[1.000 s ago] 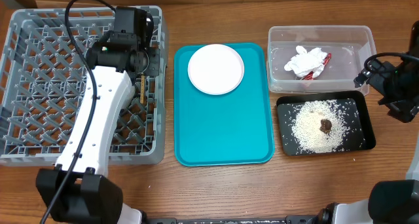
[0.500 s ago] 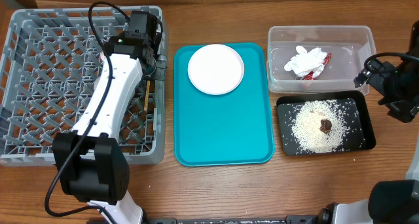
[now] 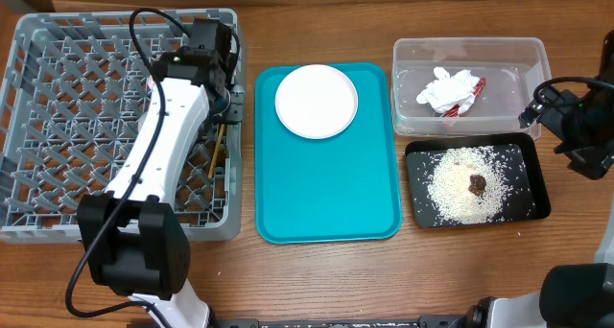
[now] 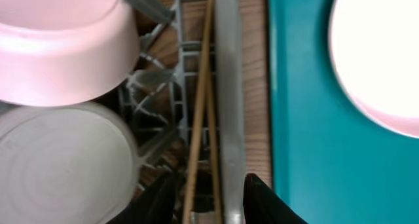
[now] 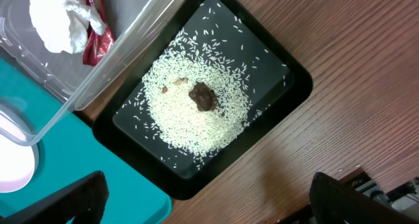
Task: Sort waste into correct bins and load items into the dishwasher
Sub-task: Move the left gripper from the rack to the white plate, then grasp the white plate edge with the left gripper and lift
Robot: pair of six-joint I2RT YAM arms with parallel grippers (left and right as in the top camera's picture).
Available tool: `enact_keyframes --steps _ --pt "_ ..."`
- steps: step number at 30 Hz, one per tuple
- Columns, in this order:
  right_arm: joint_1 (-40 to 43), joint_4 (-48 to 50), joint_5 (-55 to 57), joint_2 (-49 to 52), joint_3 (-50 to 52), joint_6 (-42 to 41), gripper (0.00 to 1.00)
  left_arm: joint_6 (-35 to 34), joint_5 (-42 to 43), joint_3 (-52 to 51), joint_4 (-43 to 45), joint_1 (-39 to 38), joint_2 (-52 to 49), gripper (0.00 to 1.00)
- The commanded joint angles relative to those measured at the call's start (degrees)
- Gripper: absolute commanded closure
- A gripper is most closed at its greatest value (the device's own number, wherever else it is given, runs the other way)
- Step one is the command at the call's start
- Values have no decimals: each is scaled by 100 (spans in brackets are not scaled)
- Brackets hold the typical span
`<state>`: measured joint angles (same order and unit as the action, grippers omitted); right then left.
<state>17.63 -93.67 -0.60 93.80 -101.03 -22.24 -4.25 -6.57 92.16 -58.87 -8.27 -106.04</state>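
Waste (image 3: 460, 189) binned, white plate (image 3: 316, 100) remaining
Chopsticks (image 4: 200, 119) in dish rack (image 3: 58, 127); left end effector (image 4: 211, 194) spread beside them, right end effector (image 5: 213, 201) spread.

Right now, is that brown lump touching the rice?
Touching. The right wrist view shows the brown lump sitting directly on the rice pile in the black tray.

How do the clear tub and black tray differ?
The clear tub is see-through and deeper; the black tray is opaque and shallow. The tub holds crumpled tissue and a red wrapper; the tray holds rice and a brown lump. Both are rectangular, right of the teal tray.
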Motion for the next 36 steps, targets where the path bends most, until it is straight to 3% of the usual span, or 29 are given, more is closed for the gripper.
enact_keyframes --steps 1,4,10,14,20,27,36 --pt "13 31 52 -79 -125 13 0 -101 791 446 79 -328 310 62" --pt "13 33 52 -79 -125 13 0 79 1220 553 396 -706 365 53" --pt "13 28 52 -79 -125 13 0 765 1038 549 949 -1576 42 39" --pt "13 28 52 -79 -125 13 0 1139 975 549 1237 -2000 -426 33" --pt "13 28 52 -79 -125 13 0 1156 826 549 1327 -2218 -1215 28" --pt "13 28 52 -79 -125 13 0 1154 833 549 1132 -2218 -1823 33" --pt "13 28 52 -79 -125 13 0 935 914 439 750 -2221 -1921 61"
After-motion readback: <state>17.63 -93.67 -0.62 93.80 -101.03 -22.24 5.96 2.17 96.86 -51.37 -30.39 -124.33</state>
